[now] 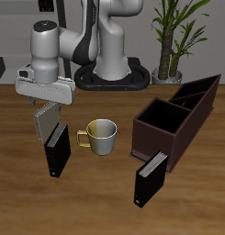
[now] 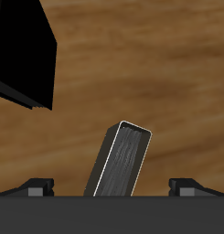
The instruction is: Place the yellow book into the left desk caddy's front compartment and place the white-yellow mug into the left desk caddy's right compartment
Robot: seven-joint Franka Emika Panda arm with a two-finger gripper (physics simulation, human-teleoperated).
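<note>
The yellow book [image 1: 43, 117], speckled grey-beige, stands right under my gripper [image 1: 42, 127]. In the wrist view it [image 2: 122, 163] looks dark and shaded, leans tilted, and lies between my fingers [image 2: 36, 188], which stand wide apart, not touching it. My gripper [image 2: 113, 188] is open. The white-yellow mug [image 1: 101, 136] stands upright on the table between the book and the right desk caddy [image 1: 169, 138]. The caddy's large square right compartment [image 1: 160, 117] is at its near end, with the narrow slanted slots [image 1: 195, 96] farther back. Both are empty.
A black book [image 1: 57, 151] stands close beside the yellow book, toward the table's front; it shows large in the wrist view [image 2: 22, 55]. A second black book [image 1: 149, 180] stands in front of the caddy. The robot base and a potted plant [image 1: 174, 37] are at the back.
</note>
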